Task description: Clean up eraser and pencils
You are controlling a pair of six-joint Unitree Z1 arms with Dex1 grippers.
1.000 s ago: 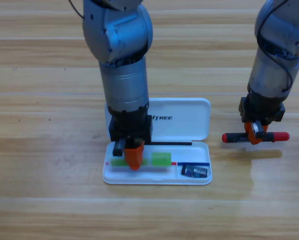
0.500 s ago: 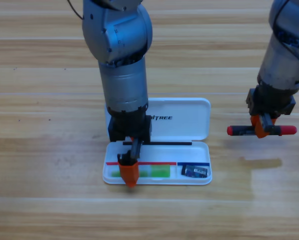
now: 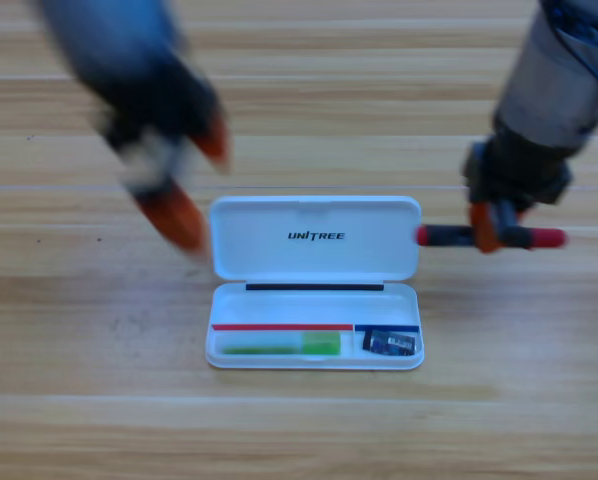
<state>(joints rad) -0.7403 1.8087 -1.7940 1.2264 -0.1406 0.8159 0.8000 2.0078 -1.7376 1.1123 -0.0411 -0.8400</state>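
The open white case [image 3: 315, 292] lies at mid-table. The pale and green pencil [image 3: 279, 346] rests in its long front compartment. The dark eraser [image 3: 390, 343] sits in the small right compartment. My left gripper [image 3: 197, 180] is blurred, up and left of the lid, open with nothing between its orange jaws. My right gripper [image 3: 487, 232] is shut on the black pencil with red ends [image 3: 444, 236], held level above the table. That pencil's left tip reaches the lid's right edge.
The case's lid [image 3: 314, 215] stands open behind the tray. The grey right arm [image 3: 554, 90] comes down from the upper right corner. Bare wooden table surrounds the case.
My left gripper let go of the green pencil, left the case and swung up and left. My right gripper lifted the black and red pencil and carried it left toward the case.
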